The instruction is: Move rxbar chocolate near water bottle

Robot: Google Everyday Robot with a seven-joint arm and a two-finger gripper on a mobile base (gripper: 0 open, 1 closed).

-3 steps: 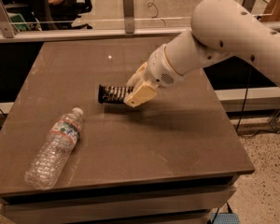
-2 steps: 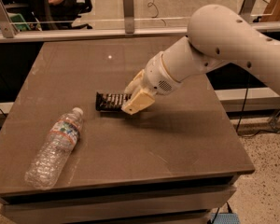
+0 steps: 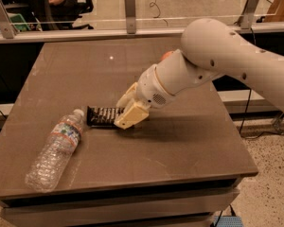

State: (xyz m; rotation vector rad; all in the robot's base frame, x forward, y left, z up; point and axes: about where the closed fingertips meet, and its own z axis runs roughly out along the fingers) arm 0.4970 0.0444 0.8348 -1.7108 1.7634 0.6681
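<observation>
The rxbar chocolate (image 3: 102,117) is a dark flat bar with pale lettering, lying at the table's middle left. My gripper (image 3: 127,110) is shut on its right end, its cream fingers (image 3: 131,115) on either side of the bar. The water bottle (image 3: 57,148) is clear crinkled plastic with a white cap and a label with orange-red bands. It lies on its side at the front left, cap pointing toward the bar. The bar's left end is a short gap from the cap.
The brown table (image 3: 180,145) has its front edge close below the bottle. An orange-red apple (image 3: 166,55) peeks out behind my arm. A glass barrier with metal posts (image 3: 129,4) runs along the back edge.
My gripper has carried the bar toward the front left, closer to the bottle's cap. The bottle has not moved.
</observation>
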